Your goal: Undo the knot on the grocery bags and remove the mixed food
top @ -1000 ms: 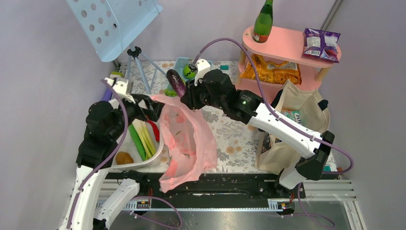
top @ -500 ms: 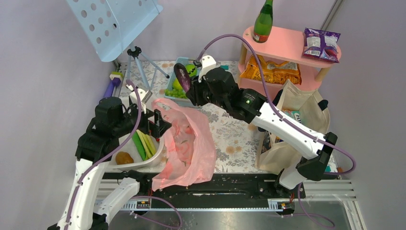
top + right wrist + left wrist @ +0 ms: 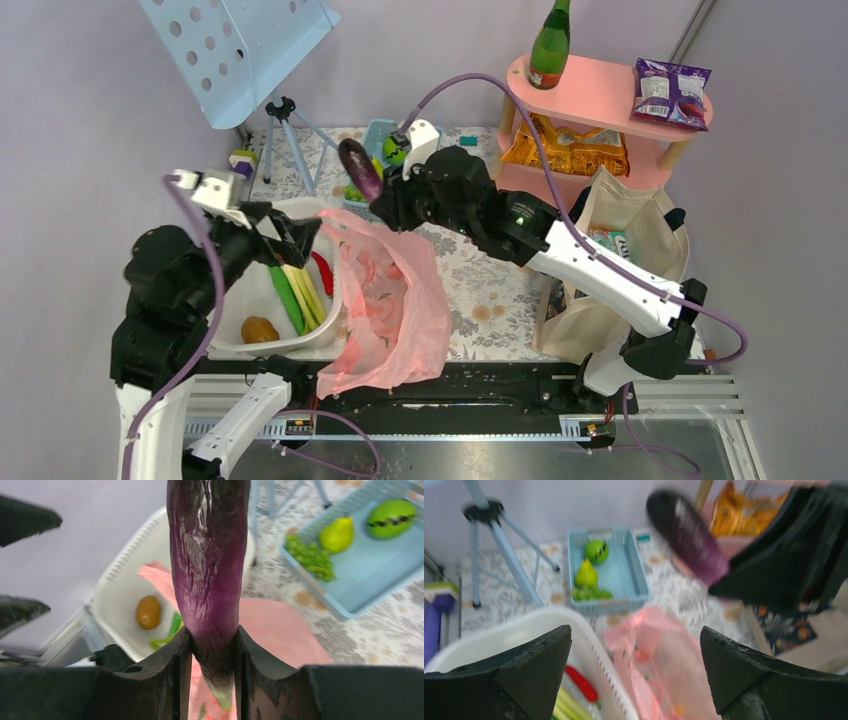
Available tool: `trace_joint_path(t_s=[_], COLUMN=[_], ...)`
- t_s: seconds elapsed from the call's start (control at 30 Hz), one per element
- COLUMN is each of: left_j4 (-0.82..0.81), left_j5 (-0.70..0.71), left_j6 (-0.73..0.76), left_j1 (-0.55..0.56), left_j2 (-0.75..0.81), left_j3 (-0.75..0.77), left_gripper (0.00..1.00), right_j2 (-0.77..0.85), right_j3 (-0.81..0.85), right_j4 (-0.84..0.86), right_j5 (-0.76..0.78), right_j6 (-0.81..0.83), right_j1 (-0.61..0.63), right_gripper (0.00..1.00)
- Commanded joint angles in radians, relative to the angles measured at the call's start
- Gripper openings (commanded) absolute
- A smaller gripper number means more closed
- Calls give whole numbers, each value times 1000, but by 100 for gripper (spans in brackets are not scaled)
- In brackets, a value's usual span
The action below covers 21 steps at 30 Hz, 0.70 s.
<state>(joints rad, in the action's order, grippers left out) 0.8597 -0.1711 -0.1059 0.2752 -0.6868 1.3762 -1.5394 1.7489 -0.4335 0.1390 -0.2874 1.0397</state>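
Your right gripper point(image 3: 210, 652) has its jaws closed on the long dark purple aubergine point(image 3: 207, 555), lifted in the air above the far end of the thin pink plastic bag point(image 3: 395, 300); your left gripper point(image 3: 634, 650) has its jaws wide apart and holds nothing, above the white plastic basket point(image 3: 255, 290); the pink bag lies crumpled just beside this basket; the beige canvas tote point(image 3: 640, 235) stands at the right.

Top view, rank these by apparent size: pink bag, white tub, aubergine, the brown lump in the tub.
1. pink bag and white tub: near alike, and the tub is partly hidden, so unranked.
2. aubergine, though it is lifted nearer the camera.
3. brown lump, clearly smallest.
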Motion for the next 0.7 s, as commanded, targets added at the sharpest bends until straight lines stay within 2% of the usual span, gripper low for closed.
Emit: trace_joint_path(t_s=[0.0, 0.13, 0.4, 0.43, 0.53, 0.6, 0.67], left_j4=[-218, -296, -321, -324, -329, -325, -321], left_j5=[94, 104, 214, 219, 221, 229, 239], left_j6=[-105, -132, -138, -137, -125, -119, -114], left_j1=[-2, -2, -2, -3, -2, -3, -2], left_j2=[2, 2, -3, -2, 7, 9, 10], left_j3=[92, 128, 104, 99, 88, 84, 81], left_gripper=[99, 99, 99, 99, 99, 99, 99], right_j2=[-75, -165, -471, -509, -576, -564, -539], right_j3=[101, 148, 526, 576, 663, 643, 594], right_j4=[66, 135, -18, -46, -94, -75, -38], right_j5=[-85, -135, -255, -266, -311, -315, -307], right_j6=[-57, -87, -108, -118, -128, -126, -122], right_j1=[61, 108, 164, 164, 167, 168, 168], right_gripper=[0, 0, 0, 3, 32, 58, 72])
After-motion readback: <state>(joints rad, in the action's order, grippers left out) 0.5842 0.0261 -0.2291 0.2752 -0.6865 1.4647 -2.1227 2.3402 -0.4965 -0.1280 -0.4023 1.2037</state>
